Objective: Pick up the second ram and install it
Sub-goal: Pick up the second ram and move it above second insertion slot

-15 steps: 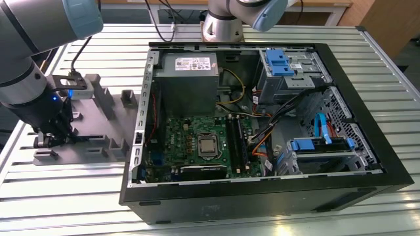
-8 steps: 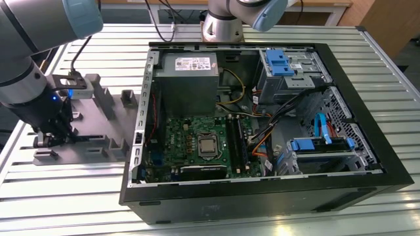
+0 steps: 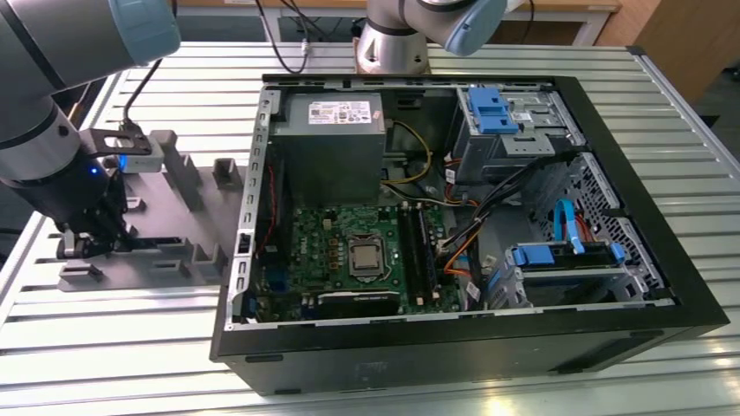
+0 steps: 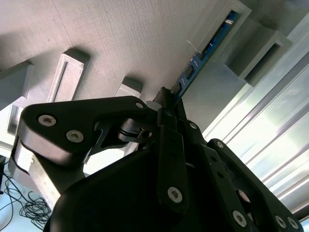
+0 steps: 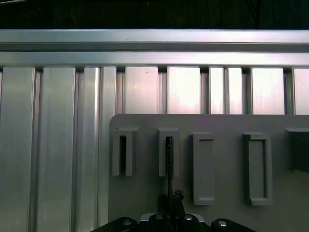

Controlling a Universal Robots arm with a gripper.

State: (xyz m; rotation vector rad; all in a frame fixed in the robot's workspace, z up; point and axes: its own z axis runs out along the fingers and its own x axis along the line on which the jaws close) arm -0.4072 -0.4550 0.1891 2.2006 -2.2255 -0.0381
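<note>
The second ram [image 4: 203, 55] is a narrow blue board with small dark chips, standing on edge in the slots of a grey holder [image 4: 120, 38]. In the second wrist view my gripper [image 4: 166, 96] has its fingers drawn together on the near end of the stick. The far end of the stick still sits in a raised slot. In the first wrist view the ram [image 5: 169, 159] shows edge-on as a thin dark line running from a slot down to my gripper [image 5: 172, 200]. In the exterior view my gripper [image 3: 85, 244] hangs low over the holder [image 3: 173, 217] at the exterior view's left.
An open computer case [image 3: 647, 217] lies to the exterior view's right of the holder, with the motherboard [image 3: 347, 251], long black slots [image 3: 418, 251], a grey power supply [image 3: 329, 139] and blue drive latches [image 3: 491, 108]. The ribbed metal table [image 5: 58, 145] lies all around.
</note>
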